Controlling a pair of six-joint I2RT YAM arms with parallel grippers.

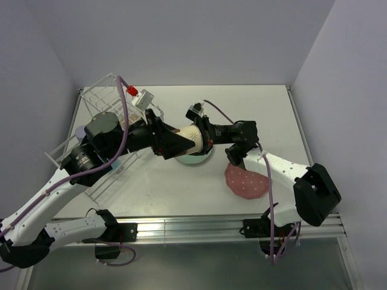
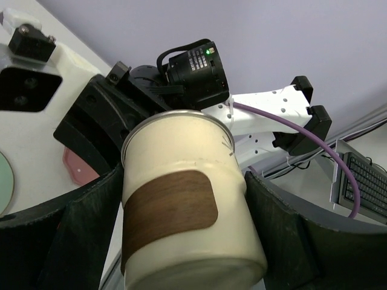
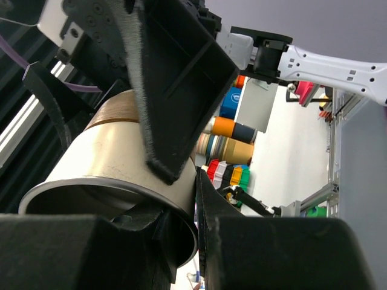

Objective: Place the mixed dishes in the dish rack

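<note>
The cream bowl (image 1: 192, 136), tall with a brown band (image 2: 169, 208), hangs sideways above the mint-green flower plate (image 1: 195, 161). My right gripper (image 1: 204, 134) is shut on its rim, one finger inside and one outside (image 3: 195, 205). My left gripper (image 1: 187, 144) straddles the bowl's body (image 2: 184, 181), with both pads (image 2: 275, 229) against its sides. The pink white-dotted plate (image 1: 247, 183) lies flat to the right. The white dish rack (image 1: 100, 103) stands at the far left, partly hidden by my left arm.
My left wrist camera, white with a red plug, is held above the rack. A pale rounded thing (image 1: 80, 129) shows at the rack's left side. A metal rail (image 1: 193, 228) runs along the near table edge. Walls close the back and sides.
</note>
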